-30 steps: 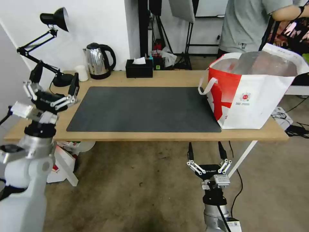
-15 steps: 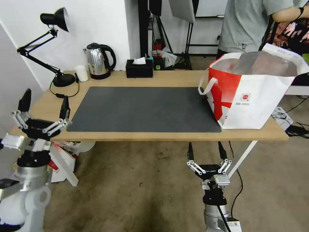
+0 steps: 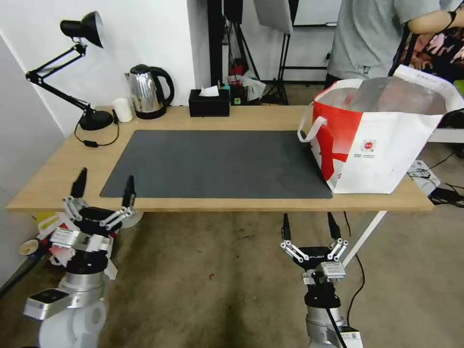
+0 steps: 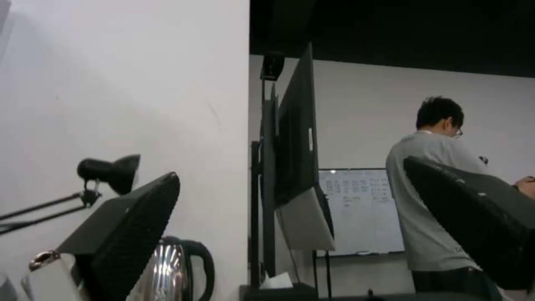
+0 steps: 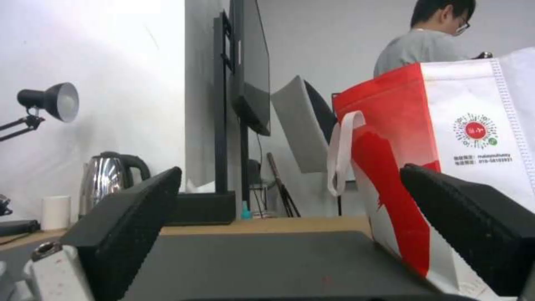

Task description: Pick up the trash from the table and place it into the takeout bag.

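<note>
The trash is out of view. The takeout bag (image 3: 382, 145), white with red panels and a foil lining, stands open on the right end of the table (image 3: 251, 118), beside the dark grey mat (image 3: 217, 162), which lies bare. My left gripper (image 3: 105, 176) is open and holds nothing, well above table height, in front of the table's front left edge. My right gripper (image 3: 308, 217) is open below the front edge, near the bag's left side. In the right wrist view the bag (image 5: 446, 138) rises just beyond the open right gripper (image 5: 291, 169). The left wrist view looks past the open left gripper (image 4: 291, 168) toward the wall.
Along the back of the table stand a black desk lamp (image 3: 82, 29), a small white cup (image 3: 124, 109), a steel kettle (image 3: 147, 92) and a black tissue box (image 3: 209, 102). A person (image 3: 372, 38) stands behind the bag. Cables lie on the floor at right.
My left arm has dropped from above the table's left end but stays well higher than its front edge, still open. The right arm and the bag have not moved.
</note>
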Robot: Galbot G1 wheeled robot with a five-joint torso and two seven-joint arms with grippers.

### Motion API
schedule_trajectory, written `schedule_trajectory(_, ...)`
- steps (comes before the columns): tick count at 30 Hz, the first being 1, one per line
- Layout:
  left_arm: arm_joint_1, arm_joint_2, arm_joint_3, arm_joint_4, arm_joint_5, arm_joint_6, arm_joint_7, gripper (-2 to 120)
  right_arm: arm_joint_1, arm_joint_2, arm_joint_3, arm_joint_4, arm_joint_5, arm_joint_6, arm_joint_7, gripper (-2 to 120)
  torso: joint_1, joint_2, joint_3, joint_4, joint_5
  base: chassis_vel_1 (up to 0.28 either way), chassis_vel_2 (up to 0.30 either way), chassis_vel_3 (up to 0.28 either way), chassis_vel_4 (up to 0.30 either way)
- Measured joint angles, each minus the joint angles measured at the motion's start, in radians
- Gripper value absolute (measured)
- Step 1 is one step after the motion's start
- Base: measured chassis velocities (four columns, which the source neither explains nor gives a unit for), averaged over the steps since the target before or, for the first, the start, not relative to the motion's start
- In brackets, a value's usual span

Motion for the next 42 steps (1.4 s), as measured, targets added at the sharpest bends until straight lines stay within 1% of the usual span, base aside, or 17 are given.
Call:
schedule_trajectory(5, 0.006, -0.021, 0.026, 0.035, 0.001, -0.019, 0.013, 100, 0.000, 0.000, 0.000, 0.000, 0.000, 0.000, 0.000, 100, 0.000, 0.000, 0.000, 0.0000, -0.0002, 0.000, 0.000, 0.000, 0.000)
schedule_trajectory(8, 0.022, -0.044, 0.030, 0.072, 0.000, -0.058, 0.035, 100, 0.000, 0.000, 0.000, 0.000, 0.000, 0.000, 0.000, 100, 0.000, 0.000, 0.000, 0.0001, -0.0002, 0.000, 0.000, 0.000, 0.000)
schedule_trajectory(10, 0.025, -0.047, 0.030, 0.080, 0.000, -0.066, 0.040, 100, 0.000, 0.000, 0.000, 0.000, 0.000, 0.000, 0.000, 100, 0.000, 0.000, 0.000, 0.0001, -0.0002, 0.000, 0.000, 0.000, 0.000)
schedule_trajectory(13, 0.035, -0.054, 0.024, 0.108, -0.007, -0.092, 0.071, 100, 0.000, 0.000, 0.000, 0.000, 0.000, 0.000, 0.000, 100, 0.000, 0.000, 0.000, 0.0001, -0.0002, 0.000, 0.000, 0.000, 0.000)
schedule_trajectory(14, 0.035, -0.054, 0.024, 0.108, -0.007, -0.092, 0.071, 100, 0.000, 0.000, 0.000, 0.000, 0.000, 0.000, 0.000, 100, 0.000, 0.000, 0.000, 0.0001, -0.0002, 0.000, 0.000, 0.000, 0.000)
schedule_trajectory(18, 0.046, -0.059, 0.023, 0.145, -0.025, -0.124, 0.115, 100, 0.000, 0.000, 0.000, 0.000, 0.000, 0.000, 0.000, 100, 0.000, 0.000, 0.000, 0.0001, -0.0002, 0.000, 0.000, 0.000, 0.000)
schedule_trajectory(22, 0.047, -0.060, 0.021, 0.161, -0.030, -0.138, 0.128, 100, 0.000, 0.000, 0.000, 0.000, 0.000, 0.000, 0.000, 100, 0.000, 0.000, 0.000, 0.0001, -0.0003, 0.000, 0.000, 0.000, 0.000)
schedule_trajectory(34, 0.044, -0.056, 0.008, 0.164, -0.032, -0.142, 0.129, 100, 0.000, 0.000, 0.000, 0.000, 0.000, 0.000, 0.000, 100, 0.000, 0.000, 0.000, 0.0000, -0.0003, 0.000, 0.000, 0.000, 0.000)
schedule_trajectory(42, 0.059, -0.069, -0.007, 0.144, -0.033, -0.144, 0.124, 100, 0.000, 0.000, 0.000, 0.000, 0.000, 0.000, 0.000, 100, 0.000, 0.000, 0.000, 0.0001, -0.0002, 0.000, 0.000, 0.000, 0.000)
